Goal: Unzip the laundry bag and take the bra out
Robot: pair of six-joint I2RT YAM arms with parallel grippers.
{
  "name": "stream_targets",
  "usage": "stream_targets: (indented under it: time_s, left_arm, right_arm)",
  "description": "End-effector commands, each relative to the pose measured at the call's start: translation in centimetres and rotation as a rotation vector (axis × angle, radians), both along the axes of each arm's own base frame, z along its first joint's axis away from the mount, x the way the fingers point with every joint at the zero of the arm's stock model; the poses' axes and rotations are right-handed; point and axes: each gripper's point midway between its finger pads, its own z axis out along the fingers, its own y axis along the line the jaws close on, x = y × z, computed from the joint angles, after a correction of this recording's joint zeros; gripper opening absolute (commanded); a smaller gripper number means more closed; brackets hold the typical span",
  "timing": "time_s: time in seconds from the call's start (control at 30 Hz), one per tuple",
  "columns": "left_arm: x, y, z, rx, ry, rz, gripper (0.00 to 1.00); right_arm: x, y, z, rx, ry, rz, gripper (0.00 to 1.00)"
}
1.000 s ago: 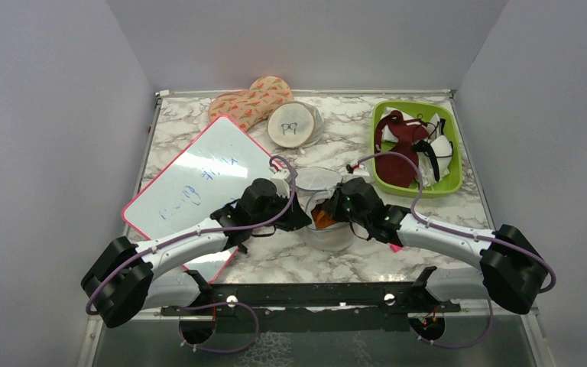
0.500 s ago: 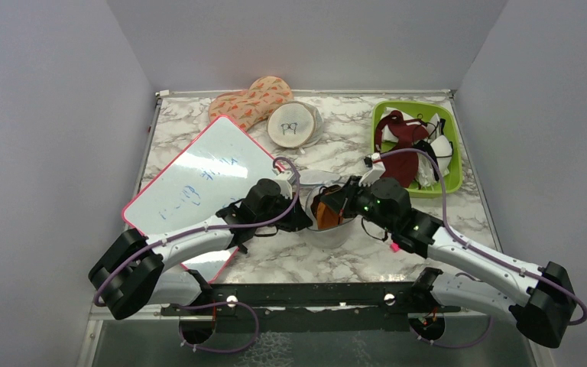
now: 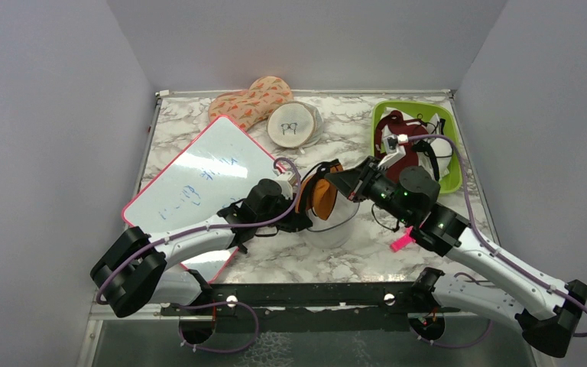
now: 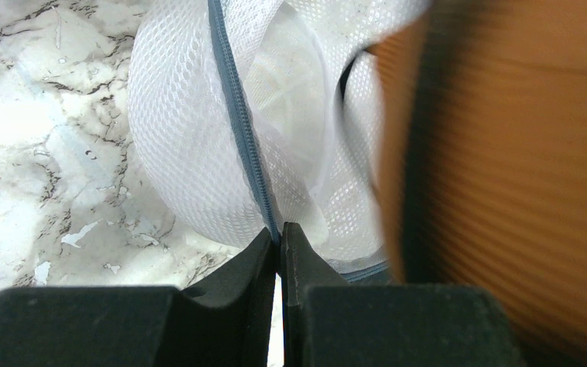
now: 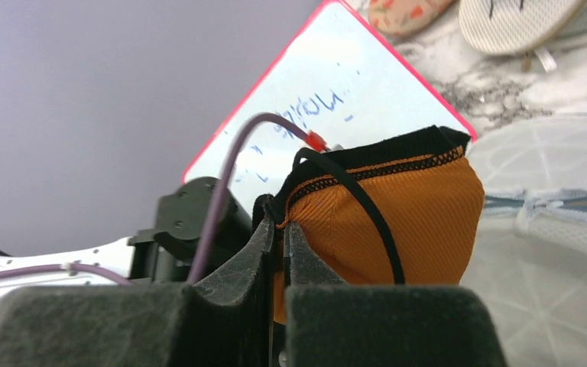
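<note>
Removal looks under way: the left gripper (image 4: 279, 243) pinches the laundry bag (image 4: 183, 153) by its edge, the right gripper (image 5: 279, 237) pinches the bra (image 5: 405, 206) by its black trim, and lifting it clear probably comes next.

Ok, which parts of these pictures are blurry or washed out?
Left wrist: the bra is a smeared orange blur, the laundry bag mesh sharp. Top external: glare whitens the whiteboard. Right wrist: the bra is crisp.

I see my left gripper (image 4: 280, 234) pinched onto the grey-blue zip (image 4: 237, 130) of the round white mesh laundry bag (image 4: 176, 160); blurred orange bra (image 4: 512, 153) at right.
</note>
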Motion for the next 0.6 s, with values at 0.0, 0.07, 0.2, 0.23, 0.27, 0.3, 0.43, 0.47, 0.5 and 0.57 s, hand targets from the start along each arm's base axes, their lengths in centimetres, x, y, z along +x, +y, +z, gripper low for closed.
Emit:
stream_targets:
  time_s: [0.0, 0.07, 0.2, 0.23, 0.27, 0.3, 0.43, 0.47, 0.5, 0.57]
  left_arm:
    - [-0.2, -0.8, 0.7, -0.028, -0.011, -0.032, 0.0]
    - [-0.2, -0.8, 0.7, -0.029, -0.01, -0.033, 0.0]
    - [-0.2, -0.8, 0.6, -0.028, -0.009, -0.033, 0.0]
    - [-0.2, -0.8, 0.6, -0.029, -0.01, -0.033, 0.0]
    - [-0.2, -0.8, 0.7, -0.031, -0.011, -0.033, 0.0]
    - [-0.2, -0.8, 0.8, -0.032, -0.013, -0.032, 0.0]
    - [-0.1, -0.7, 1.1, -0.038, -0.021, -0.029, 0.0]
    - [-0.1, -0.8, 1.2, -0.038, -0.023, -0.029, 0.0]
    - [-0.1, -0.8, 1.2, -0.037, -0.023, -0.03, 0.0]
    - [-0.1, -0.8, 1.2, -0.033, -0.026, -0.032, 0.0]
  right_arm:
    - [-0.1, -1.8, 3.8, 0.006, -0.102, -0.05, 0.01]
    - [0.0, -2.4, 4.7, -0.005, -0.135, -0.071, 0.01]
    - [0.4, -3.4, 4.9, -0.075, -0.186, -0.105, 0.01]
    - [0.5, -3.7, 4.8, -0.102, -0.194, -0.115, 0.01]
    - [0.7, -4.0, 4.8, -0.131, -0.199, -0.128, 0.01]
    - [0.8, -4.4, 4.7, -0.158, -0.204, -0.142, 0.01]
    - [1.5, -6.3, 5.3, -0.259, -0.266, -0.207, 0.01]
    - [1.7, -6.8, 5.5, -0.286, -0.279, -0.23, 0.01]
    - [2.0, -7.4, 5.8, -0.317, -0.294, -0.256, 0.01]
    - [2.8, -8.4, 5.9, -0.396, -0.315, -0.306, 0.01]
